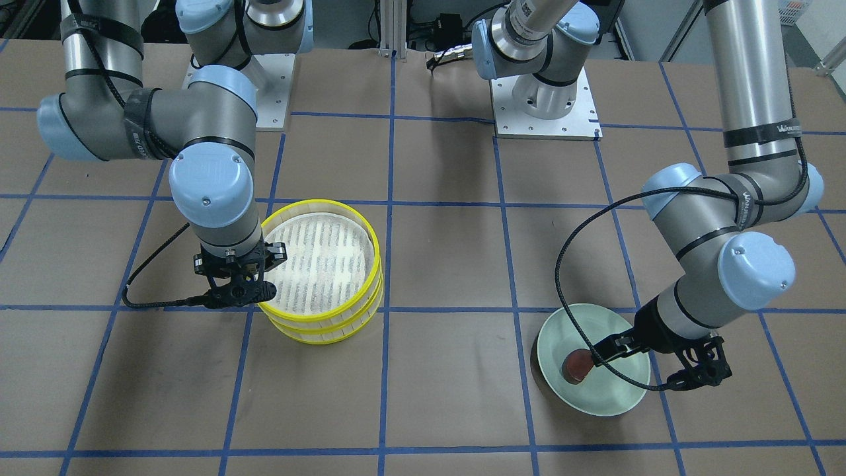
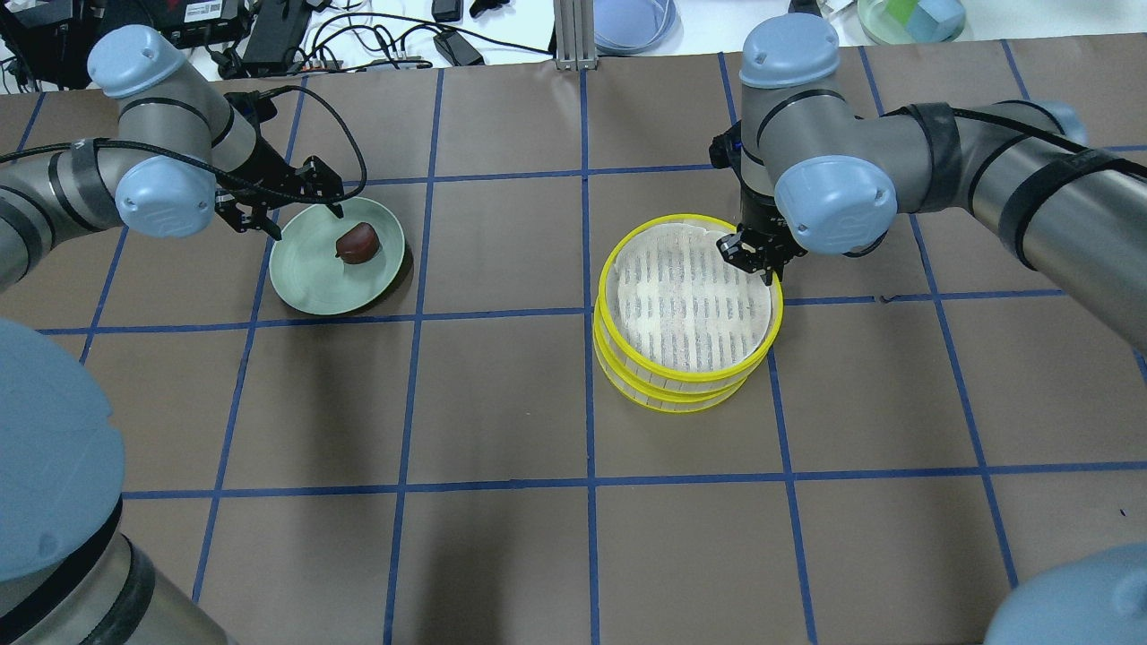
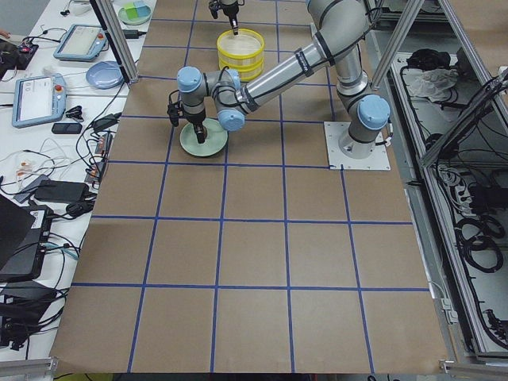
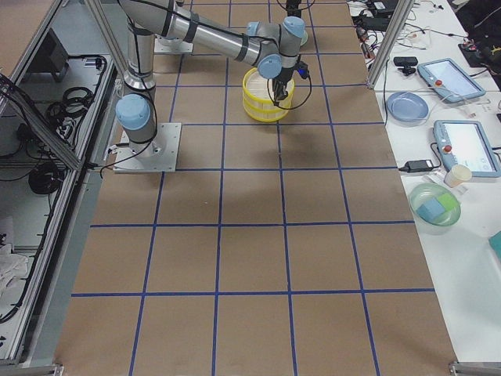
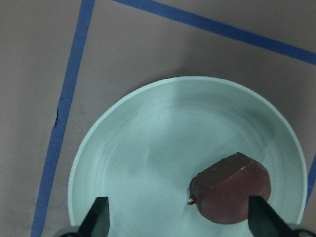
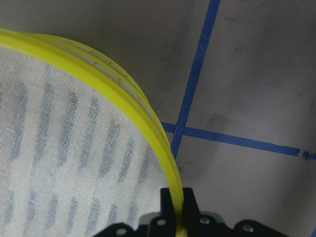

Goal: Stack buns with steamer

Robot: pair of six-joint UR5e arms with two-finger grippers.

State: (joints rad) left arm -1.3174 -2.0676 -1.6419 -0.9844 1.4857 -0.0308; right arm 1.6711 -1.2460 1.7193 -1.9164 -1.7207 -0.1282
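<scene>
**A:** Left wrist view?
**B:** The dark bun (image 5: 232, 190) lies lower right on the green plate (image 5: 148, 143). The left gripper (image 5: 180, 219) is spread wide at the bottom edge.
**A:** Right wrist view?
**B:** The right gripper (image 6: 174, 202) pinches the yellow rim of the steamer (image 6: 167, 153) at bottom centre.
**A:** Overhead?
**B:** Bun and plate are upper left; the stacked steamer is right of centre.

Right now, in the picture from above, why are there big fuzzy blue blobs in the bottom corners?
Overhead view: the blobs are the robot's arm joints, too near the camera to be sharp; soft shadows smudge the table. Left wrist view: the reddish-brown bun on the plate is evenly lit, slightly soft. Right wrist view: the yellow rim of the steamer is close yet fairly sharp.
</scene>
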